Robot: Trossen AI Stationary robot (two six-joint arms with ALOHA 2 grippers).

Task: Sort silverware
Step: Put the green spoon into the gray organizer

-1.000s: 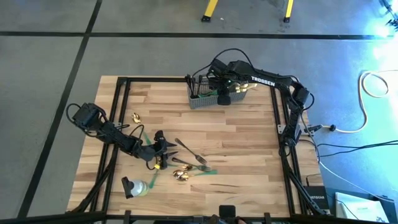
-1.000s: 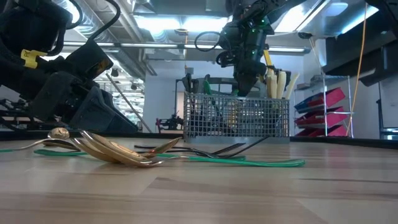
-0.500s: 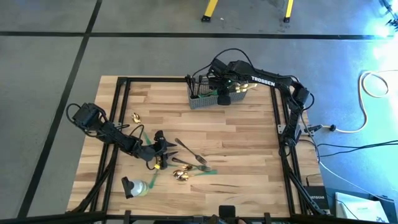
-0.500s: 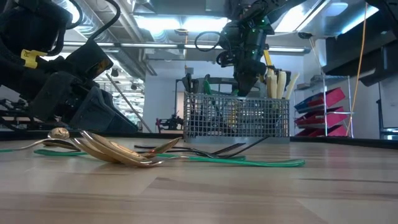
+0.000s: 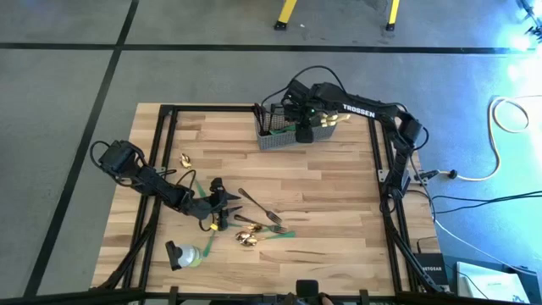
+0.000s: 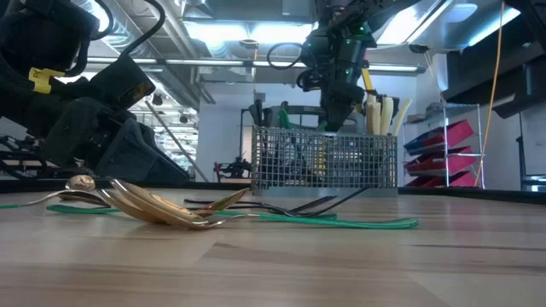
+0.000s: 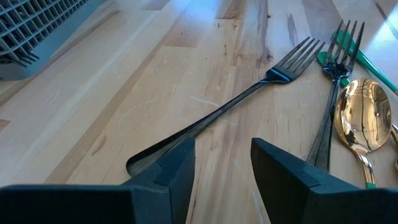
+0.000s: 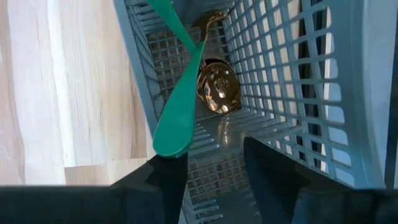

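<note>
My left gripper is open, low over the table beside a dark fork lying flat; the fork's handle end shows next to one finger. A second fork and gold spoons lie close by. My right gripper is open above the grey mesh basket, looking down into a compartment where a gold spoon lies. A green handle slants there, its end just past one finger. Cream knife handles stand in the basket. My left gripper has one finger right at the dark fork's handle end, coming in low and along the fork. The finger hides the spot, so I cannot tell whether it touches. The fork lies flat on the table.
Green handles lie among the cutlery on the wooden table. A small gold piece sits near the left side, and a pale-green object with a black end sits near the near-left corner. A black frame edges the table.
</note>
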